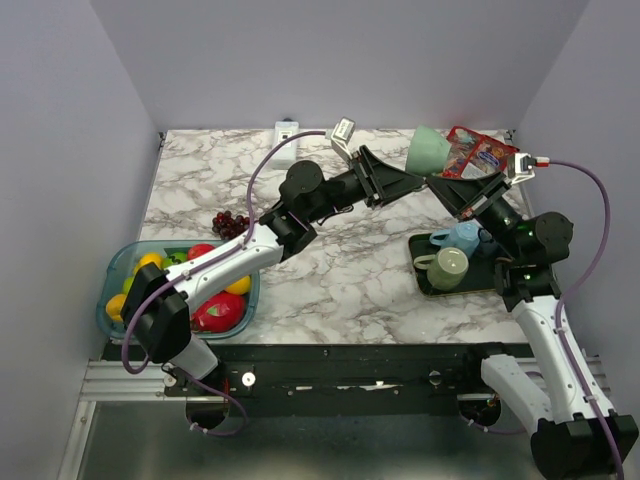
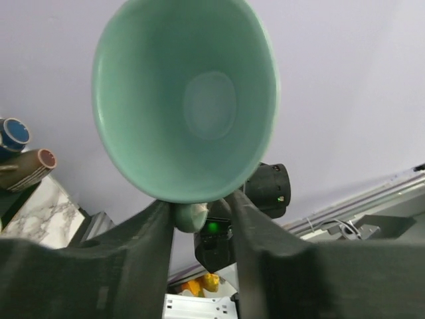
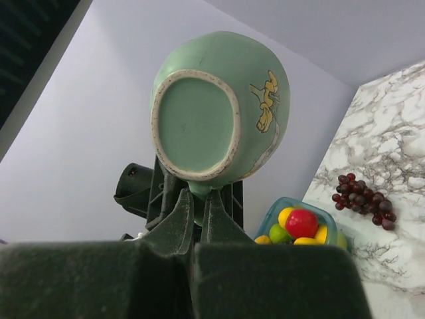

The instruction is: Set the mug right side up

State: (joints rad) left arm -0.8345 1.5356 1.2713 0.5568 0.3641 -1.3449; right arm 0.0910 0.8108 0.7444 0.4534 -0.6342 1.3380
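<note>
A pale green mug (image 1: 430,152) hangs in the air over the back of the table, between the two arms. Its mouth faces the left wrist camera, mug (image 2: 186,100), and its base faces the right wrist camera, mug (image 3: 219,106). My right gripper (image 1: 438,186) (image 3: 200,199) is shut on the mug's handle from below. My left gripper (image 1: 418,180) (image 2: 202,207) has its jaws around the same handle: the handle touches the left finger (image 2: 156,226), and a gap shows beside the right finger (image 2: 249,226).
A dark tray (image 1: 421,284) at the right holds a blue mug (image 1: 458,238) and a green cup (image 1: 446,266). A red snack bag (image 1: 472,153) lies behind the mug. Grapes (image 1: 230,222) and a fruit bowl (image 1: 114,276) are at the left, and a white box (image 1: 288,131) at the back edge.
</note>
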